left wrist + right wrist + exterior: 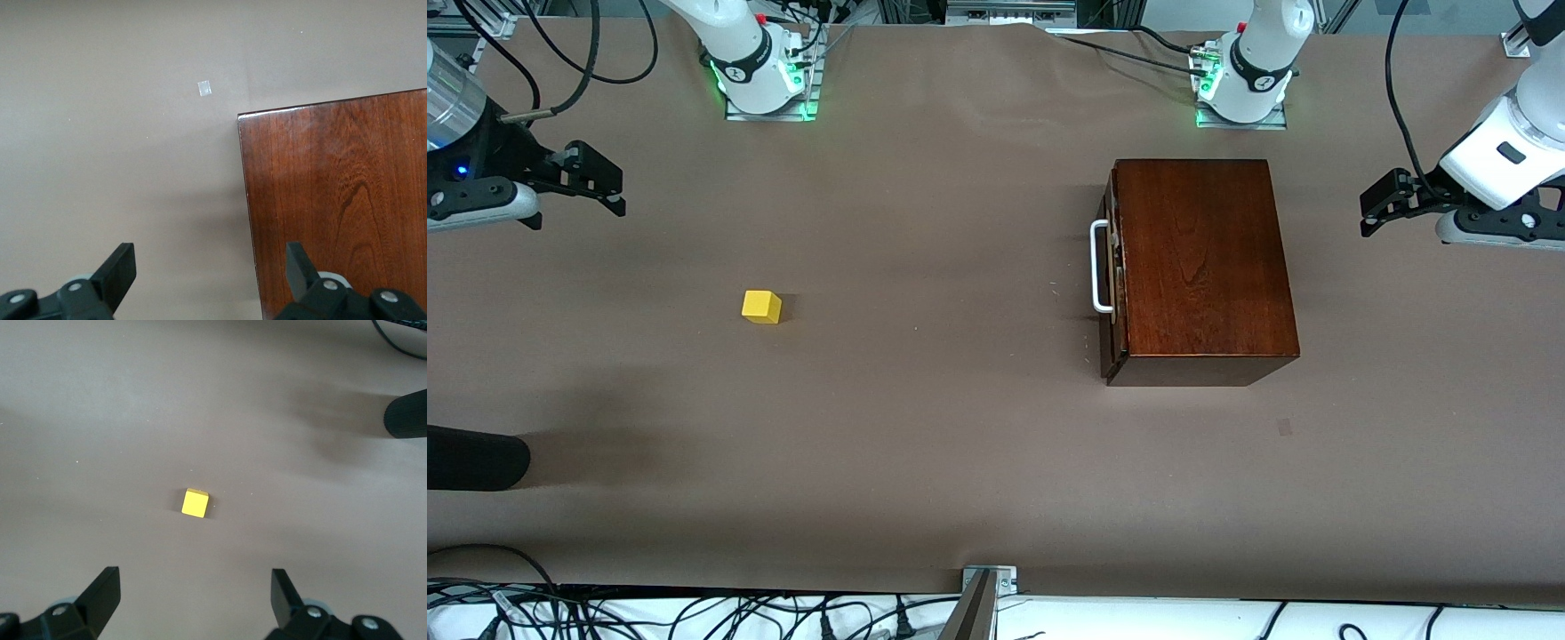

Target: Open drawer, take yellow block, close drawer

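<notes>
The dark mahogany cabinet (pixel 1200 258) stands toward the left arm's end of the table. Its drawer is shut, the front flush with the box, and the white loop handle (pixel 1100 267) faces the right arm's end. The yellow block (pixel 761 307) lies on the bare table toward the right arm's end, outside the drawer. It also shows in the right wrist view (pixel 195 503). My left gripper (pixel 1368 213) is open and empty, up beside the cabinet's corner (pixel 340 200). My right gripper (pixel 618 193) is open and empty, over the table near the block.
A black cylinder (pixel 471 458) juts in at the right arm's end, nearer the front camera than the block. A small tape mark (pixel 1284 428) lies on the table nearer the camera than the cabinet. Cables and a metal bracket (pixel 987 582) line the front edge.
</notes>
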